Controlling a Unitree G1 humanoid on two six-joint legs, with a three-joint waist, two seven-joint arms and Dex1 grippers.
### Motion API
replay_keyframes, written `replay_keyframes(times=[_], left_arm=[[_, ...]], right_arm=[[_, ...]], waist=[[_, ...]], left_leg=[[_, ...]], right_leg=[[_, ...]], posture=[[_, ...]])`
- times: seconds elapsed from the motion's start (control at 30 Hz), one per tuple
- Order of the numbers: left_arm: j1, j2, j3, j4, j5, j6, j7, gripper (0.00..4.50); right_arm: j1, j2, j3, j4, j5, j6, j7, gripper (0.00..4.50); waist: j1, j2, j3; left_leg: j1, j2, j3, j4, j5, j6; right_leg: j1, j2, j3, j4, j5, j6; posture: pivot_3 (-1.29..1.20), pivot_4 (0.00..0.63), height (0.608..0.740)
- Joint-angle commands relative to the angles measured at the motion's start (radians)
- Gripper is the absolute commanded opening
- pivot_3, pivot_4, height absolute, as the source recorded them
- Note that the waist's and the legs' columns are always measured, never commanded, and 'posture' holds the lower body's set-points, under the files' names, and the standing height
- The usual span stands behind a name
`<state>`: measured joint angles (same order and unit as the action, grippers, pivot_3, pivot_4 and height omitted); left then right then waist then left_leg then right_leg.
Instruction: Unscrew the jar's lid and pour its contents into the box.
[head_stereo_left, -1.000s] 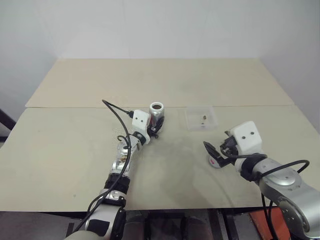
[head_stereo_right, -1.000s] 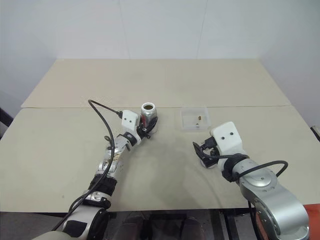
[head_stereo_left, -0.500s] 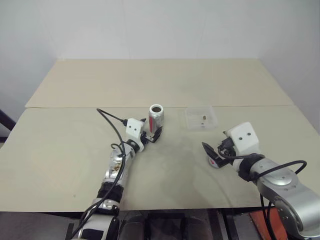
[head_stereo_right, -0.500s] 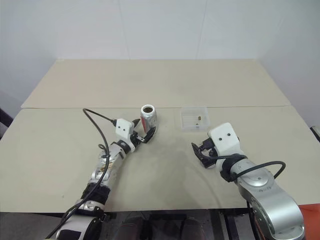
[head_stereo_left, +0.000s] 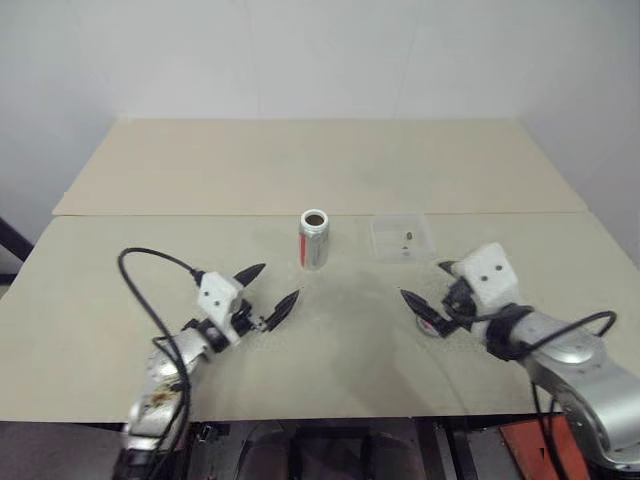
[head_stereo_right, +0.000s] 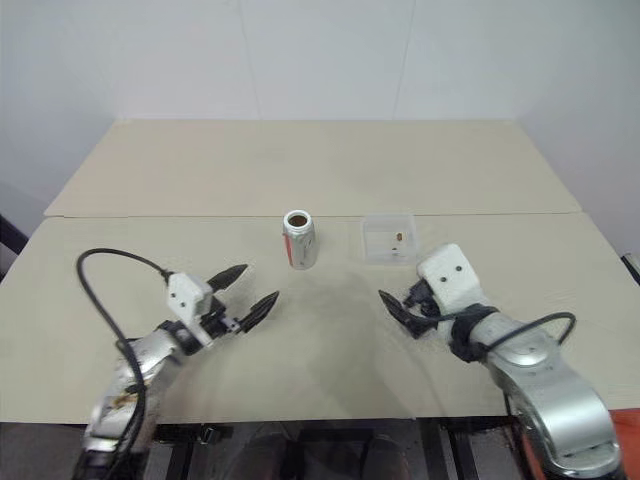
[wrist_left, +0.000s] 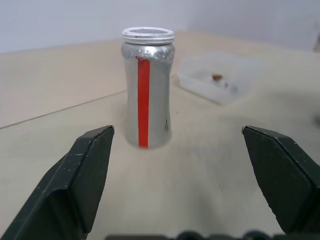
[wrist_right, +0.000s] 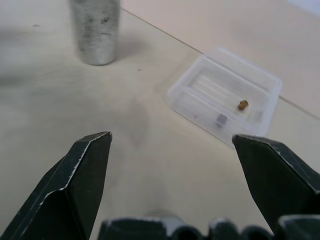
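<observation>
— Where's the small silvery-grey cylindrical jar (head_stereo_left: 314, 239) with the red stripe?

— Upright on the beige table (head_stereo_left: 300, 160), near the middle seam, mouth uncapped, free of both grippers. Just to its right, apart from it, the shallow clear plastic box (head_stereo_left: 403, 238) with rounded corners – inside, a tiny brown piece (wrist_right: 243, 104) and a smaller greyish bit beside it.

— And the flat round grey lid (head_stereo_left: 431, 326) with the red mark?

— Flat on the table beneath the right gripper (head_stereo_left: 427, 296), partly hidden by its fingers. Touching or not – cannot tell.

— Grippers?

— Left gripper (head_stereo_left: 268, 290) spread wide, holding nothing, well short of the jar and pointed toward it. Right gripper also spread wide, nothing between its fingers.
</observation>
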<state>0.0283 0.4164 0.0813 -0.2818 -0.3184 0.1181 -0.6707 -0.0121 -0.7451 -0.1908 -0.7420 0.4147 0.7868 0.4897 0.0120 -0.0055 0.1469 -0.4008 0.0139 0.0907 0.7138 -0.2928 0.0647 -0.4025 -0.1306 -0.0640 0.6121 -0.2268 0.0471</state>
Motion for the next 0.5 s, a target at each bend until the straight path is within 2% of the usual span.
replay_keyframes(times=[0.03, 0.13, 0.27, 0.5], left_arm=[[0.045, 0.086, 0.124, -0.088, -0.122, 0.042, -0.072, 4.46], [0.111, 0.149, 0.210, -0.140, -0.207, 0.056, -0.126, 4.46], [0.151, 0.155, 0.257, -0.184, -0.196, 0.052, -0.077, 4.46], [0.129, 0.133, 0.209, -0.190, -0.154, 0.072, 0.003, 4.46]], right_arm=[[0.064, -0.070, -0.171, 0.064, 0.042, -0.200, 0.232, 4.50], [0.127, -0.138, -0.249, 0.179, 0.041, -0.341, 0.408, 4.50], [0.148, -0.195, -0.297, 0.301, 0.035, -0.450, 0.544, 4.50], [0.142, -0.217, -0.311, 0.333, 0.031, -0.477, 0.575, 4.50]], waist=[[-0.001, 0.000, 0.000], [-0.002, 0.000, 0.000], [0.000, 0.000, 0.000], [0.000, 0.000, 0.000]], left_leg=[[0.001, 0.000, 0.000, 0.000, 0.000, 0.000], [0.003, 0.001, 0.000, 0.000, -0.001, 0.001], [0.013, 0.001, 0.001, -0.001, -0.004, 0.006], [0.015, 0.002, 0.001, -0.002, -0.004, 0.004]], right_leg=[[0.000, 0.000, 0.000, 0.000, 0.000, 0.000], [0.002, 0.000, 0.001, 0.000, 0.000, 0.000], [0.013, 0.000, 0.001, -0.002, -0.001, -0.001], [0.014, 0.000, 0.003, -0.001, 0.000, -0.002]], posture=[[0.00, 0.150, 0.740], [0.00, 0.150, 0.740], [0.00, 0.150, 0.740], [0.00, 0.150, 0.740]])
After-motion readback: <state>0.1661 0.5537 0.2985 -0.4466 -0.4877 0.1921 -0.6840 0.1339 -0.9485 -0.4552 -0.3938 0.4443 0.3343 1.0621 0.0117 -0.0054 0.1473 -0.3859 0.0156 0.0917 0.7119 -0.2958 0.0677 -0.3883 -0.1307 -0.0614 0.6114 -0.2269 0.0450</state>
